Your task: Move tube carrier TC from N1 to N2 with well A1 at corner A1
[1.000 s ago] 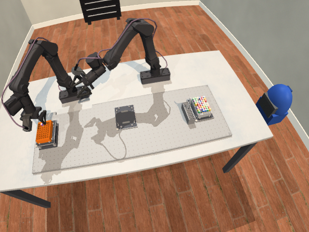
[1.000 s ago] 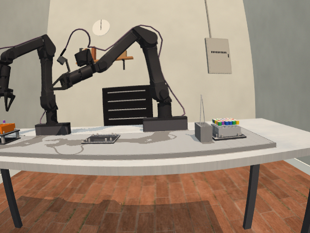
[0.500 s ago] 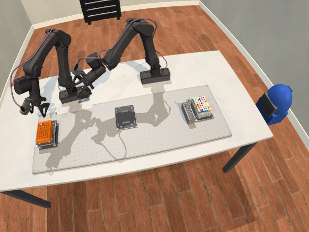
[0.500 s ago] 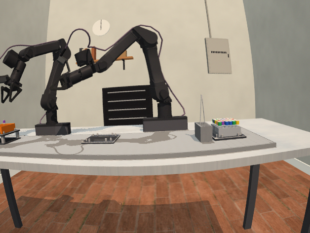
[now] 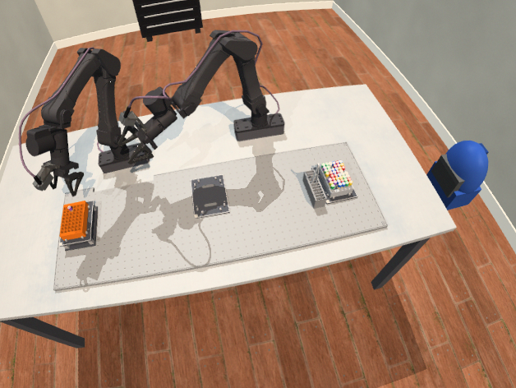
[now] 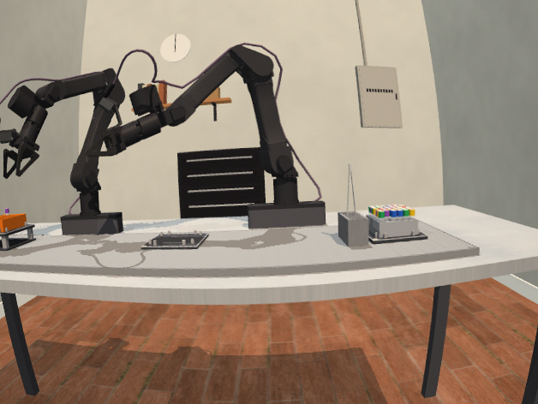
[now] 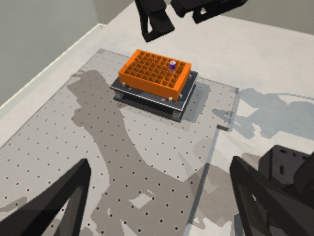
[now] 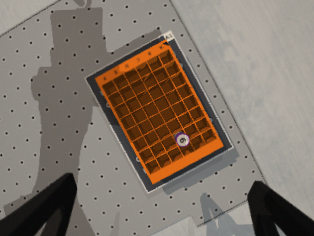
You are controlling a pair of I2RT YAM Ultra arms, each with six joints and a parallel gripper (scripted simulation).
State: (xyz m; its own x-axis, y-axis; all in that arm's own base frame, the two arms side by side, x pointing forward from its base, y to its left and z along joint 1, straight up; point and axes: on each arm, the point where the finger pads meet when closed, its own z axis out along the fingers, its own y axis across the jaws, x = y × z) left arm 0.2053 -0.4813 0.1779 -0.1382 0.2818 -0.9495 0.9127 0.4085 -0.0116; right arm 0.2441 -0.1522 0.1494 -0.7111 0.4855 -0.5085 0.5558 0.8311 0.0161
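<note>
The orange tube carrier TC sits flat on the raised nest N2 at one end of the plate. It also shows in the left wrist view and the right wrist view. One purple-capped vial stands in a well. TC's triangle corner lies next to the nest's A1 label. My right gripper is open and empty, raised above and behind TC, apart from it. My left gripper is open and empty, in the air near the right arm's base. The transfer nest N1 holds nothing.
The vial rack R1 with several coloured-cap vials stands at the plate's other end. The grey holder H1 is beside it, with the forceps T1 upright in it. The arm bases stand along the back of the table.
</note>
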